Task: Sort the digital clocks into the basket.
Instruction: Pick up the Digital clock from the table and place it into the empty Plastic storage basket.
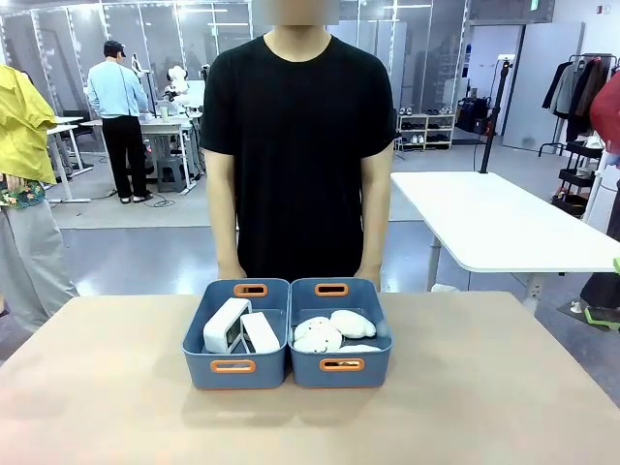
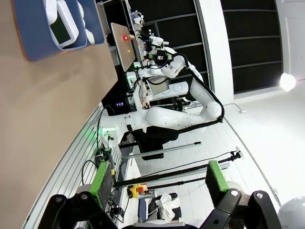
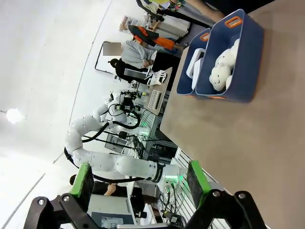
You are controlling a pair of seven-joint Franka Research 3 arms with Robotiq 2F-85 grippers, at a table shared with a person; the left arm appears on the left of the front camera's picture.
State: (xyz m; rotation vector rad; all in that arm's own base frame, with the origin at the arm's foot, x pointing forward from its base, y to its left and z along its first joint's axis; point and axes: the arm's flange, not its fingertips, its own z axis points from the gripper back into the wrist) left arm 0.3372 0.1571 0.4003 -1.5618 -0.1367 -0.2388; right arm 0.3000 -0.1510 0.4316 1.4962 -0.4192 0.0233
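Two white digital clocks (image 1: 239, 328) lie inside the left blue basket (image 1: 235, 366), leaning against each other. One clock (image 2: 64, 25) with its dark display shows at the top left of the left wrist view, inside that basket (image 2: 35, 45). A clock edge (image 3: 195, 66) shows in the far basket (image 3: 184, 78) of the right wrist view. My left gripper (image 2: 157, 180) is open with nothing between its green pads, far from the baskets. Likewise my right gripper (image 3: 141, 179) stands open and bare, off the table's side.
The right blue bin (image 1: 341, 366) holds several white cloud-shaped soft items (image 1: 332, 330). A person in a black shirt (image 1: 298, 145) stands at the table's far edge behind the bins. The brown tabletop (image 1: 484, 387) spreads wide around both bins.
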